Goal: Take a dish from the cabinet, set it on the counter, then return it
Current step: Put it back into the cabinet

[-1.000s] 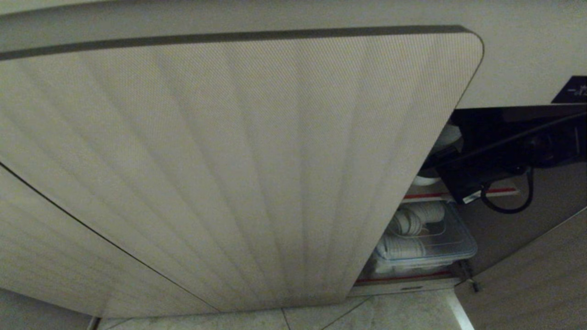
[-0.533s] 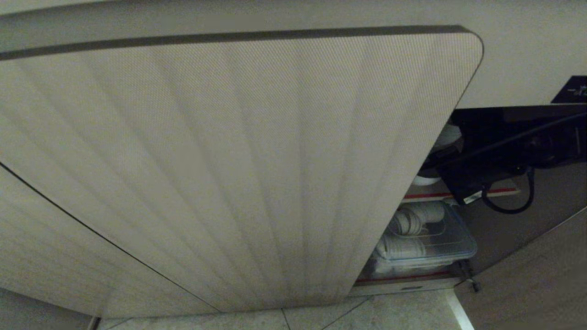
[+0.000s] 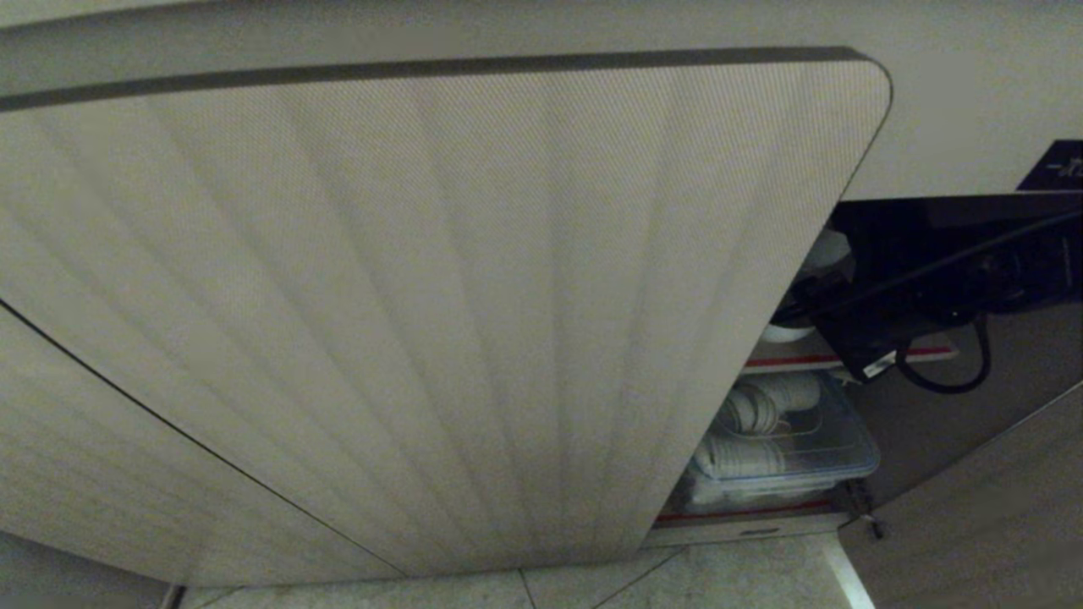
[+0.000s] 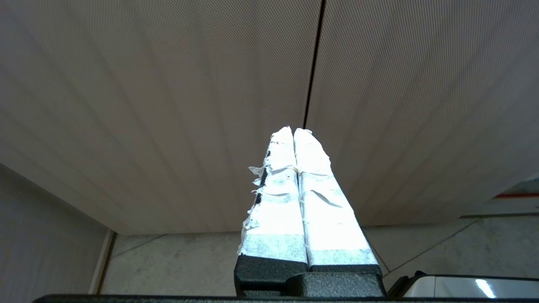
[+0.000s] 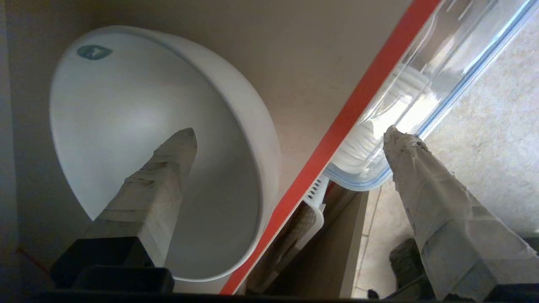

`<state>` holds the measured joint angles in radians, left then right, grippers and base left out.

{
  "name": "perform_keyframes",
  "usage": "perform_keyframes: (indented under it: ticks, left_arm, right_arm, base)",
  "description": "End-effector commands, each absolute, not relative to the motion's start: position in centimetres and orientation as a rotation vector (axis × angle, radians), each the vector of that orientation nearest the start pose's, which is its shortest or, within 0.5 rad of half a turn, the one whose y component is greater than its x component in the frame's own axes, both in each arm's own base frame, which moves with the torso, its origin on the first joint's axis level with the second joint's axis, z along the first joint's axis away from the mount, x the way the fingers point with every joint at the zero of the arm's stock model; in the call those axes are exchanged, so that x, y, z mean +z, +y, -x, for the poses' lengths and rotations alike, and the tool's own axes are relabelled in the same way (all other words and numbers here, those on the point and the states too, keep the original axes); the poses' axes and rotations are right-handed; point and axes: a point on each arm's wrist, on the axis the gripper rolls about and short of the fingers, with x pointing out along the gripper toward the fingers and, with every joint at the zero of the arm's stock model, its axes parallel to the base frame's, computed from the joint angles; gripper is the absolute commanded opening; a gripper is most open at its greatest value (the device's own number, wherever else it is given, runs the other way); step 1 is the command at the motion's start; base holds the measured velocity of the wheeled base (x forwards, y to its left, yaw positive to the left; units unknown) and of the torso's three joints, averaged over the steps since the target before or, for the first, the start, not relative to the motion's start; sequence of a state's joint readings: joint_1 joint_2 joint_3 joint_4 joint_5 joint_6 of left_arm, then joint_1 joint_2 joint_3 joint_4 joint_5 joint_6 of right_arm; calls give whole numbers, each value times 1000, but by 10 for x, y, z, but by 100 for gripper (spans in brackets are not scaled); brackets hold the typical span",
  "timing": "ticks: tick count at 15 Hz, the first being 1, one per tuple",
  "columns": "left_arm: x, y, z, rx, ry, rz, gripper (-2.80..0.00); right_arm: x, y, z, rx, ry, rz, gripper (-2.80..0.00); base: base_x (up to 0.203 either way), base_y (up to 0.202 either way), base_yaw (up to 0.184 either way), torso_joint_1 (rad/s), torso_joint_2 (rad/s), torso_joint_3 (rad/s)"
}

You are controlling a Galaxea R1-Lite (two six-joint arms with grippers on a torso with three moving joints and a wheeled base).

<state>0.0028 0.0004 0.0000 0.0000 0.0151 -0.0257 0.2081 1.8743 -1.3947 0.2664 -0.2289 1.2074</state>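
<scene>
Two taped fingers of the right gripper (image 5: 290, 132) stand spread wide, released, around the white round dish's (image 5: 126, 109) rim, centre frame; left gripper (image 4: 293, 130) is clenched.

Dim grainy head view, edges bowed; glare on left gripper (image 4: 294, 130) tape

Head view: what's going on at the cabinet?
The right end effector is inside the open ribbed beige cabinet, open, one finger over the white round bowl on the red-edged brown shelf, the other outside its rim. Nothing is gripped. The left end effector is parked, shut, facing the closed doors.
</scene>
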Motion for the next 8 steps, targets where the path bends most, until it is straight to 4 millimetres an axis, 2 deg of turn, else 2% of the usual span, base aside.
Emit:
perform_keyframes:
  ticks: [1, 8]
  left_arm:
    - [75, 0, 23, 18, 0, 26, -280]
    - [75, 0, 23, 18, 0, 26, -280]
  right_arm:
    - [204, 68, -347, -454, 609, -992, 0]
    - [208, 67, -344, -430, 595, -861, 0]
  base:
    - [0, 0, 0, 0, 0, 0]
    - [0, 0, 0, 0, 0, 0]
